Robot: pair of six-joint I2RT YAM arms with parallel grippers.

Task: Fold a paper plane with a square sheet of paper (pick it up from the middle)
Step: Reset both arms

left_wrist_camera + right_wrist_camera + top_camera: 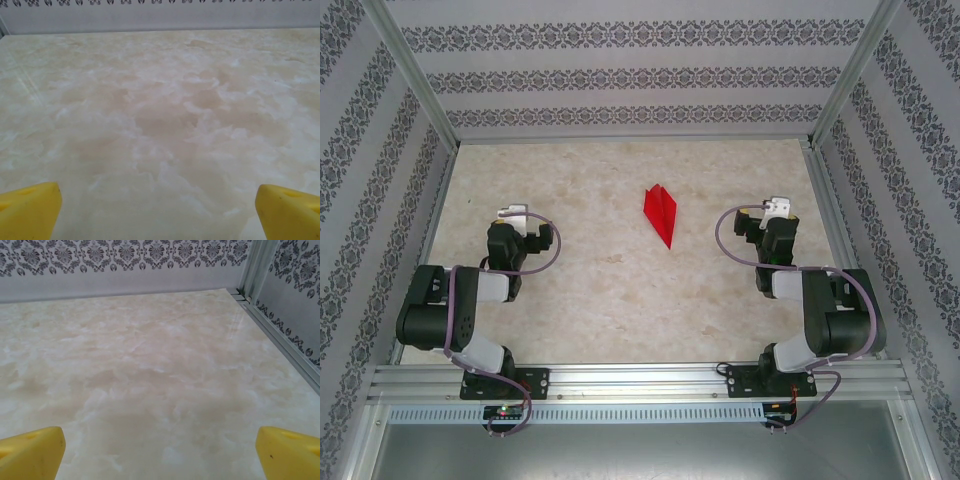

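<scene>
Plane [661, 213] lies folded mid-table [580, 290], well apart from both arms. Left gripper [159, 214] and right gripper [160, 454] are spread wide, empty. Risk: a regrasp crushes the creases or skids the light paper.

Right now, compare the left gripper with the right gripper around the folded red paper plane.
The left gripper sits left of the slim red paper plane; the right gripper sits right of it. The right gripper faces towards the metal corner post; the left gripper faces the back wall. Both are open, empty and apart from the plane.
</scene>
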